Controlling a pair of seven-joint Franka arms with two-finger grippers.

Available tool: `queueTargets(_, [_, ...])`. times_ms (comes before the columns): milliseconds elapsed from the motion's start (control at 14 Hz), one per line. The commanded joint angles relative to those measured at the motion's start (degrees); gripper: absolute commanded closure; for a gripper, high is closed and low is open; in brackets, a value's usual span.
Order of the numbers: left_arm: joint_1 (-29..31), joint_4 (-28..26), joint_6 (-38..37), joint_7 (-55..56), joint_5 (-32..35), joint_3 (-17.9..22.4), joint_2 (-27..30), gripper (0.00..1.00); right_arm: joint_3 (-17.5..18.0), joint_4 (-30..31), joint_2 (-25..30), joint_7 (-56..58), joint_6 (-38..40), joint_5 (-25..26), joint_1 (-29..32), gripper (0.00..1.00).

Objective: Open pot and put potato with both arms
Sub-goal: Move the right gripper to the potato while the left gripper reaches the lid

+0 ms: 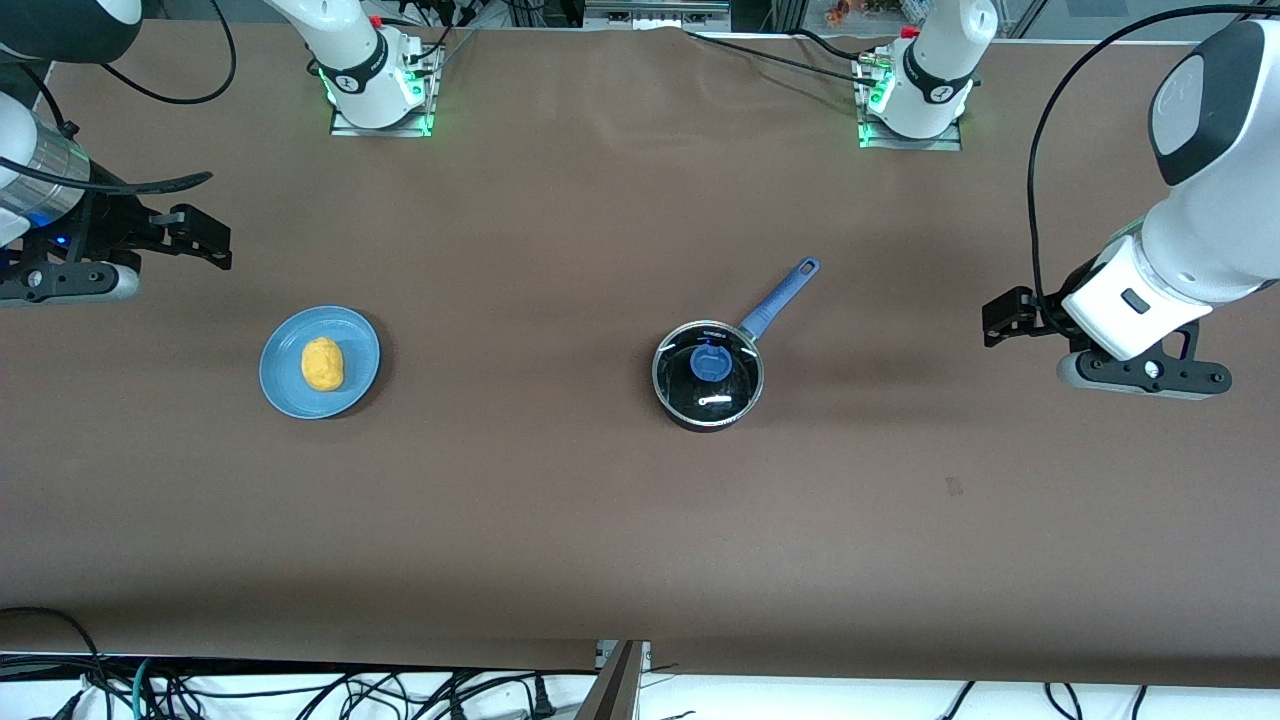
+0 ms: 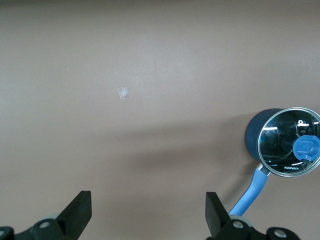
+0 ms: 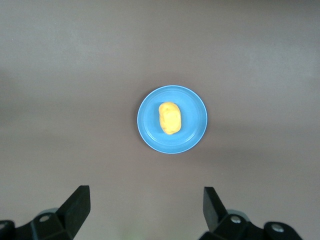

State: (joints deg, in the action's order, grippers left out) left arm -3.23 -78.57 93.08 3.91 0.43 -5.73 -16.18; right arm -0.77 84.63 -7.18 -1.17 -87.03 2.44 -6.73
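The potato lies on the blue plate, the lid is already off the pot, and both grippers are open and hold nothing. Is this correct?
One thing is wrong: the glass lid is on the pot, as the front view shows. The rest holds: the potato lies on the blue plate, and the left gripper and right gripper are open and empty.

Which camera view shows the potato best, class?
The right wrist view: the potato lies centred and unobstructed on the plate. The front view shows it smaller, toward the right arm's end. The left wrist view misses it.
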Motion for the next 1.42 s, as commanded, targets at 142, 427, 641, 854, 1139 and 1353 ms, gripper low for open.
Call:
queueTargets(142, [-2.2,-0.53,-0.27,7.92,1.59,-1.91,0.01,0.0,0.24,-0.6,-3.89,-0.24,0.46,-0.07,2.77,0.0])
queueTargets(427, [-7.56,-0.45,0.87,18.91,1.77,-1.92,-1.31,0.0,0.24,-0.34,-4.07,0.02,0.37,0.45,3.39,0.0])
queueTargets(641, [-10.56,-0.45,2.71,26.3,1.77,-1.92,-2.72,0.0,0.24,-0.34,-4.95,0.02,0.46,0.63,4.18,0.0])
queueTargets(854, [-13.89,-0.71,4.64,32.54,1.77,-1.92,-5.08,0.0,0.24,-0.25,-8.19,2.82,-1.29,2.91,4.27,0.0])
queueTargets(1139, [-17.32,-6.32,13.68,39.58,1.77,-1.92,-6.14,0.0,0.33,2.19,-11.8,4.68,-5.84,3.09,3.83,0.0])
queueTargets(1353, [-18.91,-8.35,19.23,44.59,1.94,-1.92,-7.89,0.0,0.33,7.9,-14.78,4.94,-15.15,3.09,3.83,0.0])
